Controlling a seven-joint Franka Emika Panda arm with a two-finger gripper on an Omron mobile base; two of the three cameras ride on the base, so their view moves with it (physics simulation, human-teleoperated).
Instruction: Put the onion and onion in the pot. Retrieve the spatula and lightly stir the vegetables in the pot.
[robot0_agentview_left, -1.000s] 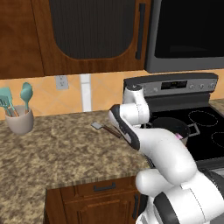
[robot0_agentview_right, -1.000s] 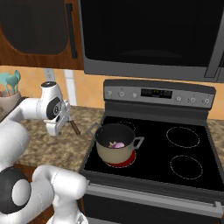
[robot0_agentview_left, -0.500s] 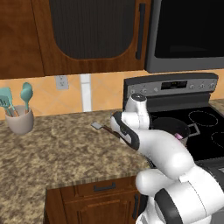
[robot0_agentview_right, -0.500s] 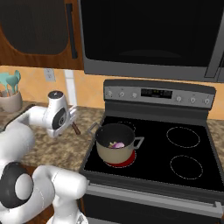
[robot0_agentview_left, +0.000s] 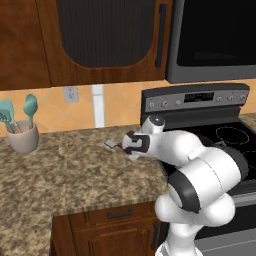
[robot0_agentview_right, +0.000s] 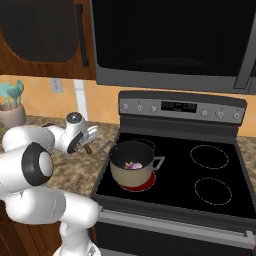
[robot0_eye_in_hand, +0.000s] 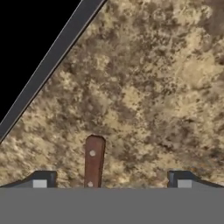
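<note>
A purple onion (robot0_agentview_right: 134, 165) is lying in the pot (robot0_agentview_right: 131, 164) at center of the right base view; the tan one I cannot make out. Stirring is remaining. The hand (robot0_eye_in_hand: 111, 183) is standing wide open, holding nothing, straddling the brown-handled spatula (robot0_eye_in_hand: 93, 162) on the surface (robot0_eye_in_hand: 166, 87).

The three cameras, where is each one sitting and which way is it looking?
Left base view: behind the arm on its left, looking over the counter at the spatula.
Right base view: behind on the right, facing the stove and pot.
Hand view: on the hand, looking down; open gripper straddles the spatula handle.
Both base views share the white arm and the utensil cup.
</note>
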